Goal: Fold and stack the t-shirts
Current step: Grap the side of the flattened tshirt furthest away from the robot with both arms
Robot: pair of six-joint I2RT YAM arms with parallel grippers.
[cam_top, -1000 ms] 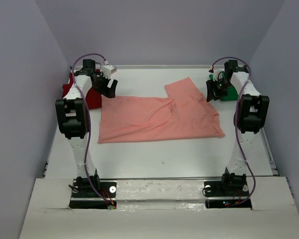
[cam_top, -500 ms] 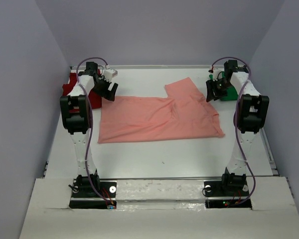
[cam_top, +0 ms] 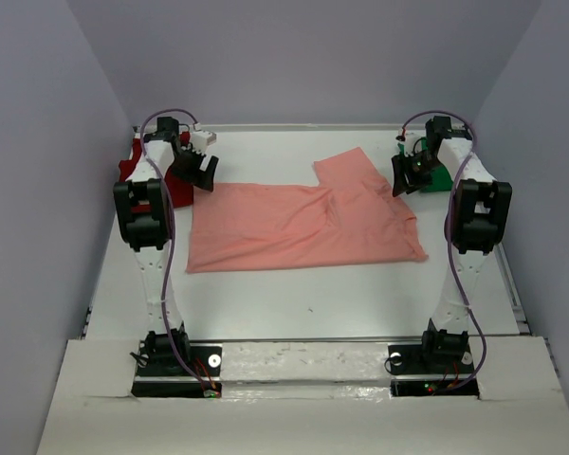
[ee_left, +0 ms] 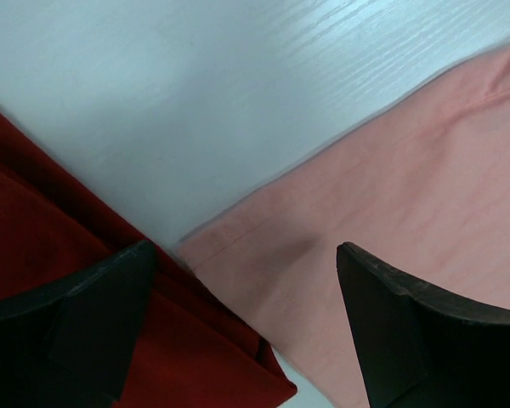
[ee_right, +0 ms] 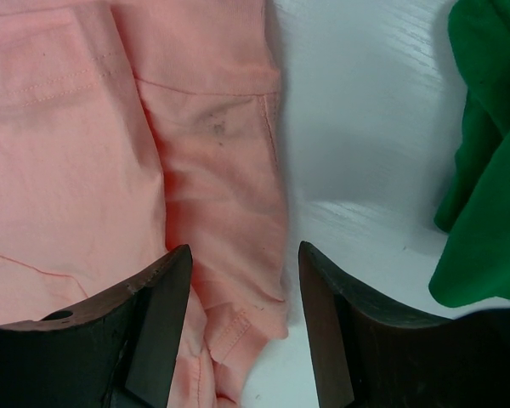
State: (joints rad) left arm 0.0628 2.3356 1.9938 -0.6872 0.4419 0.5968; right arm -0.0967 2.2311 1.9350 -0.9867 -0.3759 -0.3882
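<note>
Step in hand looks like a grab on the pink shirt (cam_top: pixel 303 226), which lies mid-desk (cam_top: pixel 303 294), already folded in half lengthwise. Left jaws are wide apart w/ nothing in them, hanging over pink's far-left corner. The red shirt (cam_top: pixel 128 173) butts right up against that corner, so drop on the pink hem only, a bit inboard, or you'll likely pinch red too. Right jaws are partly apart, also holding nothing, over pink's far-right edge where the cloth is bunched and doubled. Take all layers there or the fold will prob skew. The green shirt (cam_top: pixel 440 174) sits just right of pink w/ bare desk between, so no real snag risk. Lift both sides together, keep cloth taut. Count: 3 shirts total, 1 pink, 1 red, 1 green; red and green are heaped, not folded. 2 arms.
</note>
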